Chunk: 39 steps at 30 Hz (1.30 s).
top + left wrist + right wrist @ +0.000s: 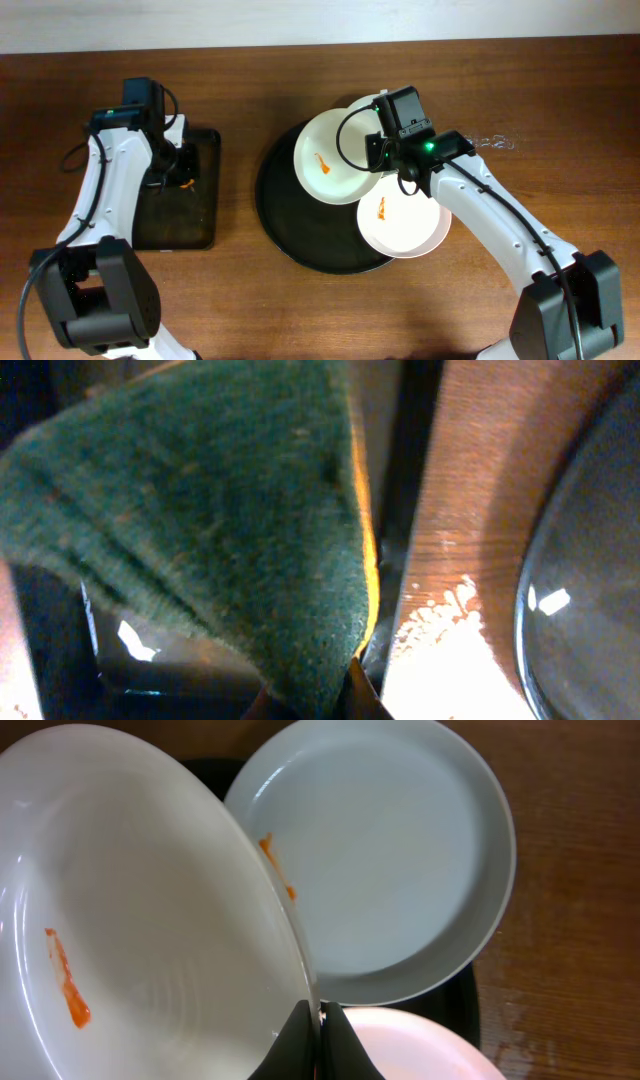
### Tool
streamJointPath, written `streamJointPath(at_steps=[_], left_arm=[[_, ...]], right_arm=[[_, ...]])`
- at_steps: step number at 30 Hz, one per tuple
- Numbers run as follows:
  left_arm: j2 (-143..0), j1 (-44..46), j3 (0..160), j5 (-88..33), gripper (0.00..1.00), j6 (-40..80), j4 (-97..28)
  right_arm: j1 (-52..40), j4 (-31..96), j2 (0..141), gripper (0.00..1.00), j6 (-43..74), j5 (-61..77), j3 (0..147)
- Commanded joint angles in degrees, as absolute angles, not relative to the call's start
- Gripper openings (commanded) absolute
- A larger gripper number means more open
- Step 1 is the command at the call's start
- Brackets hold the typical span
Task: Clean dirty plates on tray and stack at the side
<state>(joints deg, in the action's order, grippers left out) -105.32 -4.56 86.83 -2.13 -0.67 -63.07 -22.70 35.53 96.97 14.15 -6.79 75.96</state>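
My right gripper is shut on the rim of one white plate, which has an orange smear and is tilted above the round black tray. A second plate lies partly under it at the tray's back, with a small smear. A third smeared plate lies on the tray's right side. My left gripper is shut on a green and yellow sponge over the rectangular tray.
The small rectangular black tray lies at the left under my left arm; its edge shows in the left wrist view. Brown tabletop surrounds both trays. A wet shine marks the wood to the right.
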Motion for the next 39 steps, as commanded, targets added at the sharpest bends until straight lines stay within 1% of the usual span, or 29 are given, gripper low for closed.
streamJointPath(at_steps=[1, 3, 4, 6, 10, 14, 16, 18, 22, 25, 28, 33, 39], left_arm=[[-104.5, -3.4, 87.2, -18.5, 0.00, -7.6, -62.1], [-104.5, -2.7, 87.2, -26.6, 0.00, -7.6, -59.3], [-104.5, -2.2, 87.2, -27.8, 0.00, -7.6, -58.6], [-104.5, -0.1, 87.2, -28.3, 0.00, -7.6, -58.1], [-104.5, 6.9, 87.2, -28.3, 0.00, -6.5, -54.8], [-104.5, 13.0, 87.2, -28.3, 0.00, -1.0, -49.6], [-104.6, 15.7, 87.2, -28.3, 0.00, -0.6, -48.2], [-105.1, 17.7, 87.2, -28.3, 0.00, 2.2, -46.9], [-107.4, 19.4, 87.2, -28.8, 0.00, 2.4, -46.2], [-110.4, 19.3, 87.2, -33.3, 0.00, 2.4, -44.9], [-113.8, 19.3, 87.2, -39.4, 0.00, 2.4, -42.0], [-116.7, 19.5, 87.2, -44.9, 0.00, 4.8, -38.4], [-117.6, 20.8, 87.1, -45.2, 0.00, 4.8, -38.7]], right_arm=[[-22.5, 35.9, 97.1, 0.04, 15.8, -4.6, 76.5], [-22.5, 36.8, 97.2, 0.04, 18.9, -5.2, 75.7], [-22.5, 37.7, 97.2, 0.04, 20.5, -6.4, 75.5], [-22.5, 40.2, 97.2, 0.04, 22.6, -9.3, 75.5], [-22.9, 45.0, 97.2, 0.04, 30.3, -16.6, 75.7], [-26.7, 48.8, 97.2, 0.04, 35.6, -24.4, 76.0], [-29.4, 49.7, 97.2, 0.04, 40.1, -30.2, 76.5], [-31.6, 49.4, 97.2, 0.04, 42.6, -30.5, 77.5], [-32.6, 50.0, 97.2, 0.04, 47.5, -29.4, 77.5], [-32.6, 50.2, 97.2, 0.04, 47.5, -25.9, 77.5], [-32.6, 50.2, 97.2, 0.04, 47.5, -25.6, 77.5], [-32.6, 50.1, 97.2, 0.04, 47.5, -25.0, 77.3], [-32.6, 47.0, 97.2, 0.04, 47.4, -25.1, 75.3]])
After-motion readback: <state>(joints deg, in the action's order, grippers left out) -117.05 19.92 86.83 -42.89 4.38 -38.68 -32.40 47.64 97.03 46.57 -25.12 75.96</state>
